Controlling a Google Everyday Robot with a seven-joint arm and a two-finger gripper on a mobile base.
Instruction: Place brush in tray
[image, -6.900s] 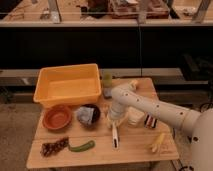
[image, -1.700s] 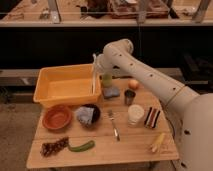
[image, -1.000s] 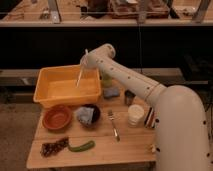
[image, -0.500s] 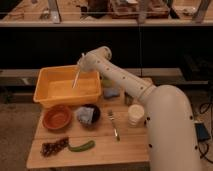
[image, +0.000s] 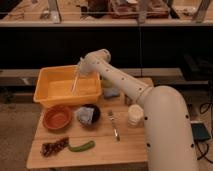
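The yellow tray (image: 50, 90) stands at the back left of the wooden table. My gripper (image: 83, 64) hangs over the tray's right part, at the end of the white arm reaching in from the right. It is opening to release the brush (image: 76, 80), a slim cream-white stick that slants down and left from the gripper into the tray's opening. The brush's lower end is just above or at the tray floor; I cannot tell if it touches.
An orange-brown bowl (image: 58, 117) sits in front of the tray. A dark bowl with a crumpled cloth (image: 87, 114), a metal fork (image: 114, 125), a white cup (image: 135, 114), a green pepper (image: 81, 146) and a dark snack bag (image: 55, 147) lie on the table (image: 100, 150).
The arm has carried the brush from the table's right side leftward to above the tray, and over the last second moved it a little further over the tray and lower.
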